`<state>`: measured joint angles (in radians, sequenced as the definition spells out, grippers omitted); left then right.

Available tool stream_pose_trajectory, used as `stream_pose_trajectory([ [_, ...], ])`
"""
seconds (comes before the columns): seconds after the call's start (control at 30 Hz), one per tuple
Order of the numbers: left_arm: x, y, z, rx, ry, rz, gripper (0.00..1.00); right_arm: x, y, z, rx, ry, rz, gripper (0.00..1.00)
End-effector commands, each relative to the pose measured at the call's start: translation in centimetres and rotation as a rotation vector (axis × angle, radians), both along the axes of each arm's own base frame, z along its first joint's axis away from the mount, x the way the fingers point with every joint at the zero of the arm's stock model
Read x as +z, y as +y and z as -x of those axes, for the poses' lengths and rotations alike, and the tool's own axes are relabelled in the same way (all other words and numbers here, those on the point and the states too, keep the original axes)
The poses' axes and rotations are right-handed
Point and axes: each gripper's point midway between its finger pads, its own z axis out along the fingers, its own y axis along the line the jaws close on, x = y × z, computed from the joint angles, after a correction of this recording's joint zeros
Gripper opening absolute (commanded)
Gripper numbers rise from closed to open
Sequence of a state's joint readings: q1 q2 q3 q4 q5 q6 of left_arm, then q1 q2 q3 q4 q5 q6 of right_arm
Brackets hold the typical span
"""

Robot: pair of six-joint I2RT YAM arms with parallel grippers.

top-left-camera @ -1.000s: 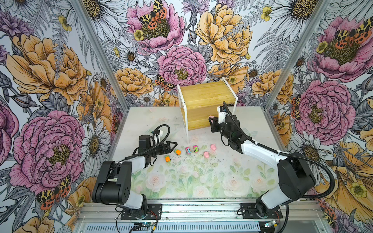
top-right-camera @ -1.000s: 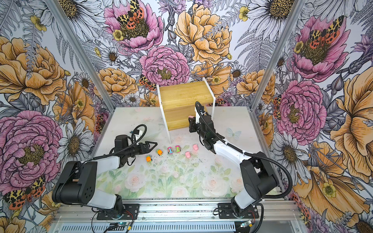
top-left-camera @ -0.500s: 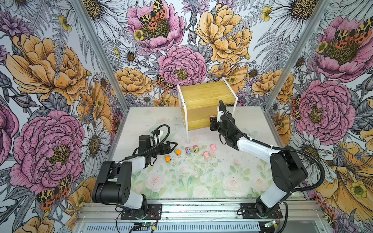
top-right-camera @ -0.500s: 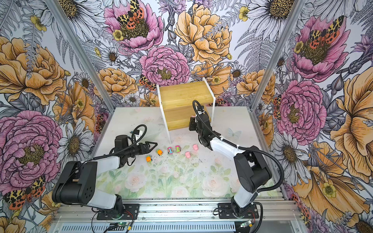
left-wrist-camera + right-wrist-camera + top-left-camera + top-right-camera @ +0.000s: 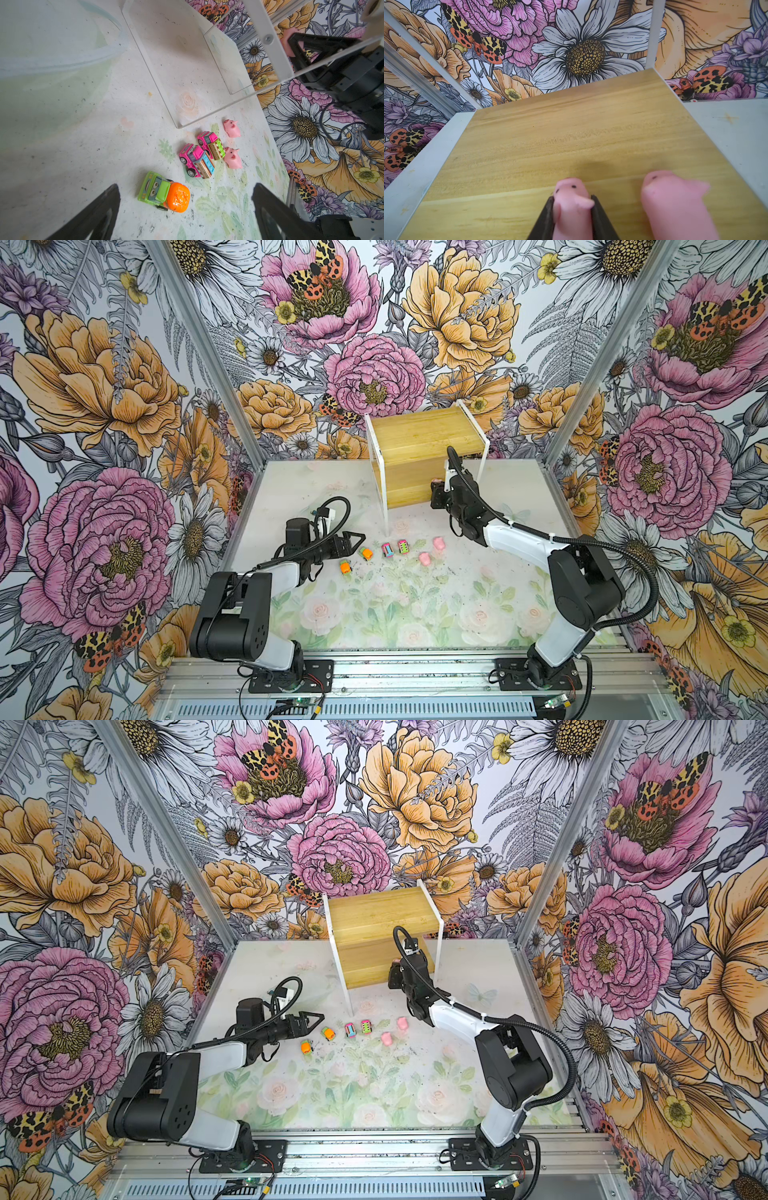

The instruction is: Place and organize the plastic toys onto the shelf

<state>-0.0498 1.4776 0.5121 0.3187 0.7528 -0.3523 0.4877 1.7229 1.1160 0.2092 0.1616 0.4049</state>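
Right wrist alone shows a free pig (image 5: 675, 207) beside the held pig (image 5: 572, 199).

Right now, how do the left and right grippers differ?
The left gripper has its fingers wide apart and holds nothing; the right gripper is shut on a pig. The left gripper sits low over the table, an orange car just ahead of it; the right gripper is up at the shelf, with a second pig beside it. Both have black fingers.
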Motion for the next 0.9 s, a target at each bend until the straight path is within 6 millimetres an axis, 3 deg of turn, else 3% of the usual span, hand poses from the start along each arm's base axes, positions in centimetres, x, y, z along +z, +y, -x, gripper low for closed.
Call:
stream_pose_trajectory([
  [0.0,0.0,0.1,0.0,-0.006,-0.006,0.003,0.99,-0.1,0.4,-0.3,-0.014,0.009,-0.004,0.29],
  [0.6,-0.2,0.2,-0.1,-0.003,0.001,-0.001,0.99,-1.6,0.0,0.4,-0.019,0.044,0.016,0.36],
  [0.87,-0.3,0.2,-0.1,-0.002,0.004,-0.004,0.99,-1.7,0.0,0.7,-0.016,0.05,0.023,0.45],
])
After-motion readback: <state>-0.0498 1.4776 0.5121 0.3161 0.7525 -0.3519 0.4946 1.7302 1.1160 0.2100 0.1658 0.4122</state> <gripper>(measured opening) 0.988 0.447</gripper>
